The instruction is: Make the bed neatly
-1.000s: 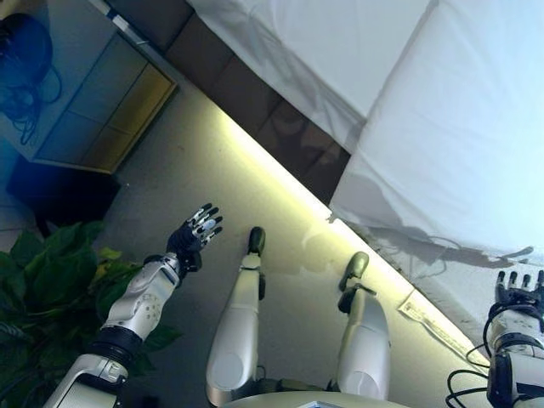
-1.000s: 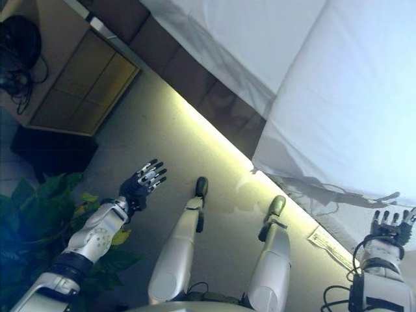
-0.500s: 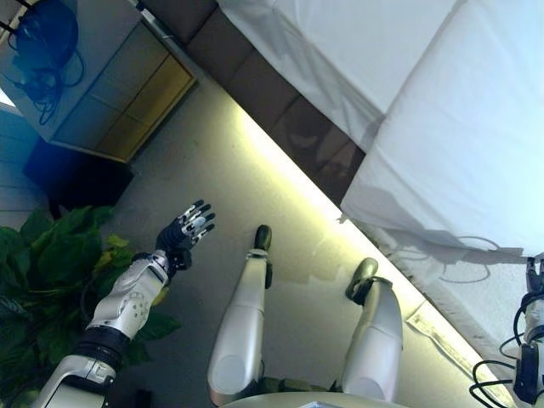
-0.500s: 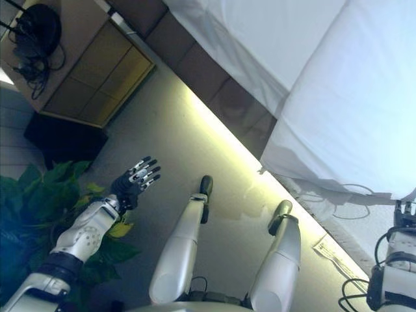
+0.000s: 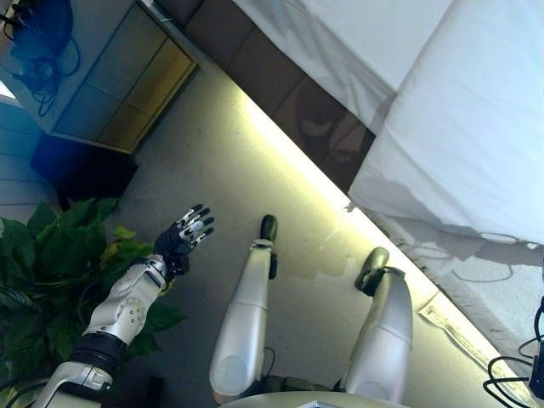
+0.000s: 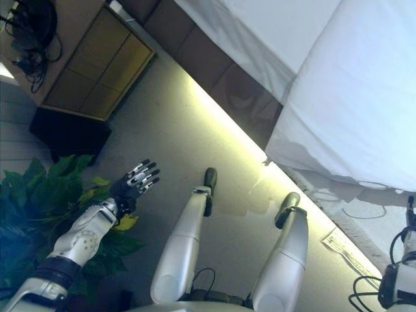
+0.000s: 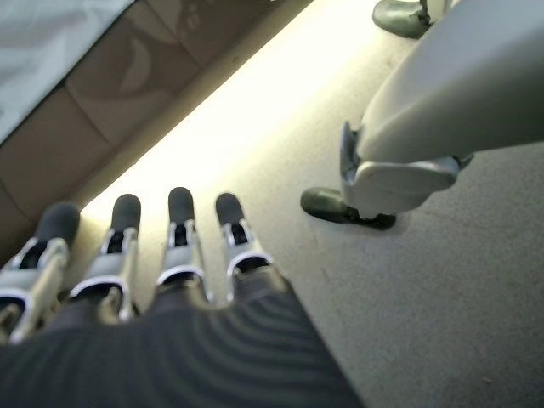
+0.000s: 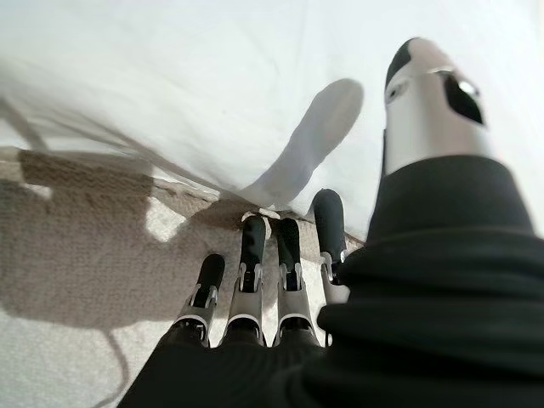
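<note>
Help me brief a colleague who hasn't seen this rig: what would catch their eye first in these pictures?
The white duvet draped over the bed's edge fills the upper right, its corner hanging above a glowing light strip along the dark bed base. The left hand is held open over the floor beside a leafy plant; the right hand reaches, fingers straight, toward the duvet's hem.

A bright yellow-white strip of light glowed along the floor [image 5: 255, 161] under the bed base [image 5: 314, 127], near glare in my left wrist view. The white duvet [image 5: 476, 127] was brightly lit; my right hand [image 8: 255, 280] cast a soft shadow on it.
</note>
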You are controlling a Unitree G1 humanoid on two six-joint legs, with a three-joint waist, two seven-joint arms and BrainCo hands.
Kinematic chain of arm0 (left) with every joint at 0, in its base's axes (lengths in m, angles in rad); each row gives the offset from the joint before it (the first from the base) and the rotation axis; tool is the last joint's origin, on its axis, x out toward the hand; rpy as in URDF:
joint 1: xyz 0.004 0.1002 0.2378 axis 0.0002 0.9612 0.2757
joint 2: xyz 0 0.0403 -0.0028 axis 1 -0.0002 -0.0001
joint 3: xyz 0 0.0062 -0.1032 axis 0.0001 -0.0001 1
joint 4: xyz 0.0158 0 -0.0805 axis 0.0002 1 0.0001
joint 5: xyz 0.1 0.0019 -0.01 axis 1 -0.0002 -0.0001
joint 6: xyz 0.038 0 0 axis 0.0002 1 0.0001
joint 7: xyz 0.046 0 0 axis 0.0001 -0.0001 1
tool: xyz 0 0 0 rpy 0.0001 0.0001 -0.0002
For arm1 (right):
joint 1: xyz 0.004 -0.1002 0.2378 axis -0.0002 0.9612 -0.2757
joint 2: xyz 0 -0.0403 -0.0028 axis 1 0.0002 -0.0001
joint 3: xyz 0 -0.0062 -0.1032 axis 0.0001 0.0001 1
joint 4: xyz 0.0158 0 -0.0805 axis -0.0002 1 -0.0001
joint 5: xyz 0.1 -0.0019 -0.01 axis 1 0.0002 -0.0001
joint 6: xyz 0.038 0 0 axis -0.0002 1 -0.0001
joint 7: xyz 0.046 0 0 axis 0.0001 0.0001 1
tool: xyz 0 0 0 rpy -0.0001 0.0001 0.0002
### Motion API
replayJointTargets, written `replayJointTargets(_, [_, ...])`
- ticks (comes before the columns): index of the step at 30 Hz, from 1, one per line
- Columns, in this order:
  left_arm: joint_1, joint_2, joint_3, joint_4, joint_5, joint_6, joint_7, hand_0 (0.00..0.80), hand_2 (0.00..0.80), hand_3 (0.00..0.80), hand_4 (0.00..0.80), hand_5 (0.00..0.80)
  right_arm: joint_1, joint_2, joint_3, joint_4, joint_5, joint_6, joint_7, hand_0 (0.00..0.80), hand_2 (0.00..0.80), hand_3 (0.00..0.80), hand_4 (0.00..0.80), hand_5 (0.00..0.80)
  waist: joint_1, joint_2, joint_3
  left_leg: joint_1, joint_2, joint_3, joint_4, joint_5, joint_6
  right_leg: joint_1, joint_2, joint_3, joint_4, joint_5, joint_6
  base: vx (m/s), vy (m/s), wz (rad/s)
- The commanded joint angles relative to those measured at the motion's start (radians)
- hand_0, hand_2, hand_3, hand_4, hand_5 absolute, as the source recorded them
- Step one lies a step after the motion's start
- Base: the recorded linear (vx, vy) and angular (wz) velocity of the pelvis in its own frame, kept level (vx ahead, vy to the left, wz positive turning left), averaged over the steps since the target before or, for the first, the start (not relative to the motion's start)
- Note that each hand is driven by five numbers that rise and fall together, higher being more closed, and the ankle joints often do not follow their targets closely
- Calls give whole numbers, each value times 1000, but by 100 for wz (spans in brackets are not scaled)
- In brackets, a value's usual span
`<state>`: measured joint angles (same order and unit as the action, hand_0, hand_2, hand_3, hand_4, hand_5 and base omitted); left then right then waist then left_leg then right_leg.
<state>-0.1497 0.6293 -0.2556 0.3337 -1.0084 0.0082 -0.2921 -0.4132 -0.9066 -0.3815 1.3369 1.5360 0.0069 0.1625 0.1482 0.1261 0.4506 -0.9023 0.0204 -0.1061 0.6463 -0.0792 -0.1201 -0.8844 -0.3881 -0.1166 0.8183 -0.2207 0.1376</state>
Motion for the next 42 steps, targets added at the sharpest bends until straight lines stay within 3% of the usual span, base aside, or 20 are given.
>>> replayJointTargets(1, [48,-10,33,-6,-34,-20,-16,0,0,0,0,0,-17,-127,-7,-15,-82,-40,-15,0,0,0,0,0,-3,29,-42,13,51,-14,4,-21,5,-25,-8,70,-108,161,56,32,11,1])
replayJointTargets(4, [56,-5,47,11,-31,-12,-31,0,0,0,0,0,-64,-163,2,-37,-104,-47,-50,0,0,0,0,0,2,27,-50,9,54,-14,7,-21,4,-31,-12,67,-94,155,53,9,-5,1])
replayJointTargets(5, [57,0,49,18,-34,-9,-36,0,0,0,0,0,-80,-175,4,-42,-108,-43,-62,508,508,508,508,508,3,26,-53,6,55,-15,9,-21,3,-34,-12,66,-89,154,53,23,-17,3])
replayJointTargets(6, [59,3,54,25,-33,-7,-45,0,0,0,0,0,-92,-183,6,-44,-106,-41,-71,800,800,800,800,800,5,25,-55,1,56,-15,14,-21,3,-38,-14,66,-84,153,52,0,0,0])
replayJointTargets(16, [59,16,57,45,-42,-15,-80,0,0,0,0,0,-178,-202,48,-42,-73,-17,-113,800,800,800,800,800,13,27,-60,-9,58,-9,8,-10,7,-54,-23,59,-77,161,51,0,0,0])
replayJointTargets(26, [44,-2,39,28,-61,-15,-48,0,0,0,0,0,-100,-122,28,-61,-78,-56,-35,800,800,800,800,800,8,6,-87,75,67,-3,-50,3,8,40,-25,28,-159,184,58,17,35,0])
replayJointTargets(33, [17,-17,43,18,-53,25,-6,0,0,0,0,0,-13,51,66,-205,-172,-148,29,800,800,800,800,800,14,-42,-128,214,64,-10,-173,59,14,199,-21,-22,-303,249,68,28,39,8])
replayJointTargets(42, [-17,-87,13,52,34,41,64,0,0,0,0,0,53,291,228,-513,-210,-177,-86,800,800,800,800,800,28,-105,-189,448,66,-20,-334,70,26,455,-12,-55,-482,295,86,158,20,1])
